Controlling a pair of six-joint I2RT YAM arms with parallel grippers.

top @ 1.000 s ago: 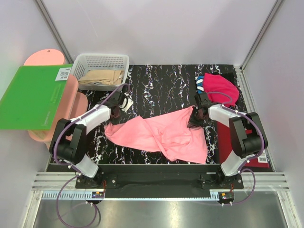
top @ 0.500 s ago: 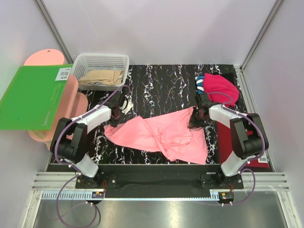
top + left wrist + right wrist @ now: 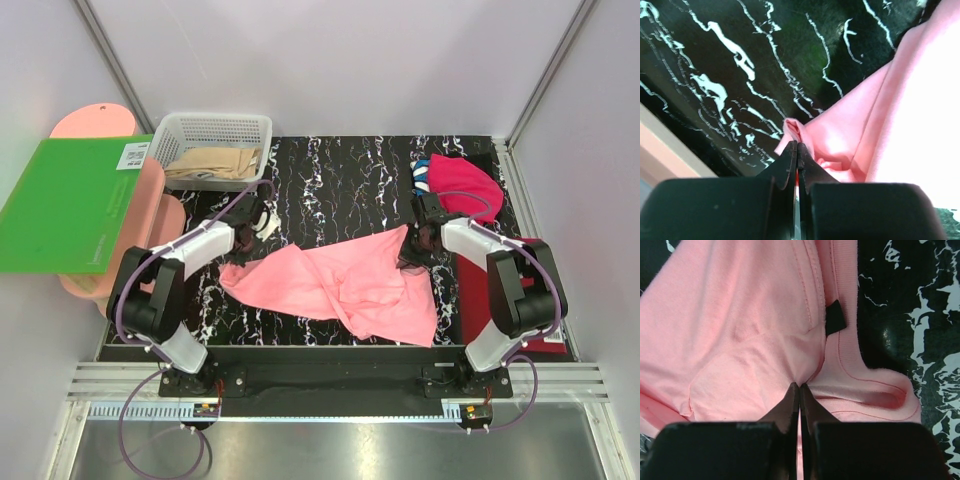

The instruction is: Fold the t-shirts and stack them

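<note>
A salmon-pink t-shirt (image 3: 350, 282) lies crumpled across the middle of the black marbled table (image 3: 330, 180). My left gripper (image 3: 237, 258) is shut on the shirt's left corner (image 3: 799, 135), a small fold pinched between the tips. My right gripper (image 3: 408, 258) is shut on the shirt's upper right part beside the ribbed collar (image 3: 860, 390). A magenta t-shirt (image 3: 462, 187) lies bunched at the back right, with a bit of blue cloth (image 3: 422, 180) showing at its left edge.
A white basket (image 3: 212, 132) with beige cloth stands at the back left. A green board (image 3: 65, 200) rests on pink boards over the left edge. A dark-red board (image 3: 490, 300) lies under the right arm.
The left gripper has come down onto the shirt's left corner and shut on it. The right gripper stays shut on the shirt near the collar.
</note>
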